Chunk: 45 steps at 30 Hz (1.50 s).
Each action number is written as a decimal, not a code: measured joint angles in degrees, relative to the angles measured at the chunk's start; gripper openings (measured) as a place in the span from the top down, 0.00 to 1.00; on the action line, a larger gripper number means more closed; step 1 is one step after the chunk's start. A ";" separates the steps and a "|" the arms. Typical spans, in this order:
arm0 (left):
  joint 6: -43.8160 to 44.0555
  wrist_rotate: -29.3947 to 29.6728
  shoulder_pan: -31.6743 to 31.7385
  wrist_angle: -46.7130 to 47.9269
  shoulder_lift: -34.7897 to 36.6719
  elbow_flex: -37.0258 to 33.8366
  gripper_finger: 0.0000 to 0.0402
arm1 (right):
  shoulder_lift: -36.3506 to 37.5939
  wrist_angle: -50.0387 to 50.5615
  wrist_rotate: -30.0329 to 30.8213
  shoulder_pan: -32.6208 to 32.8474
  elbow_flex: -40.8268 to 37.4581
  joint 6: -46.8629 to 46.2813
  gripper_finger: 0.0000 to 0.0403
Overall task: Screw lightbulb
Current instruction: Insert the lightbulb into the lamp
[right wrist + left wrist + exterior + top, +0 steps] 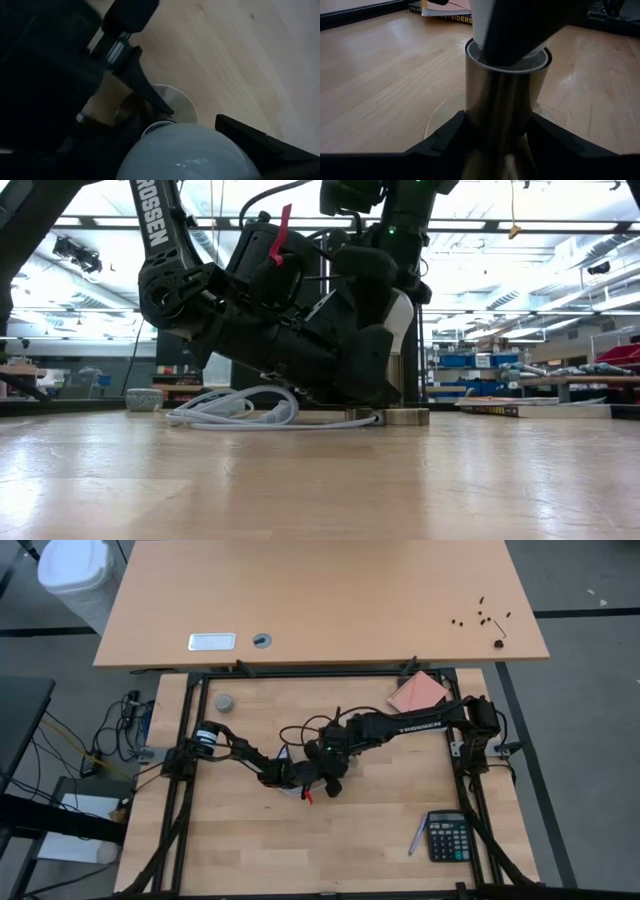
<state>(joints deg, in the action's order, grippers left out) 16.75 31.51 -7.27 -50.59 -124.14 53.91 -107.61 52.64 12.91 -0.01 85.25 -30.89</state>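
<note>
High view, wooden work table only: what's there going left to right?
Small grey round puck → left hand and right hand meeting mid-table → pink flat booklet, at the back → black calculator, near the front.

A light wooden desk [320,600] stands behind the worktable [250,840] on grey floor [590,580].

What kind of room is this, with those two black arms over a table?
Most likely a robotics lab or workshop. Two arms work on a wooden table in a metal frame, cables run across the floor, and behind it are shelves of blue bins under a high ceiling with strip lights.
</note>
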 joint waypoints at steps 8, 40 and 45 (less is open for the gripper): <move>-0.08 0.06 0.00 -0.53 0.00 0.00 0.52 | 0.00 -0.02 0.13 0.32 -0.02 -8.74 0.34; -1.40 -0.09 0.11 -0.46 0.00 0.02 0.52 | 0.51 1.39 -1.79 0.03 1.68 -3.24 0.02; -1.44 -0.11 0.13 -0.28 0.00 0.09 0.52 | 0.72 2.64 -1.84 0.07 2.38 -3.00 0.02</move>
<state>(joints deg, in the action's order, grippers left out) 15.31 31.40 -7.14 -50.87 -124.14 54.00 -106.89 55.29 11.07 0.05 87.64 -33.89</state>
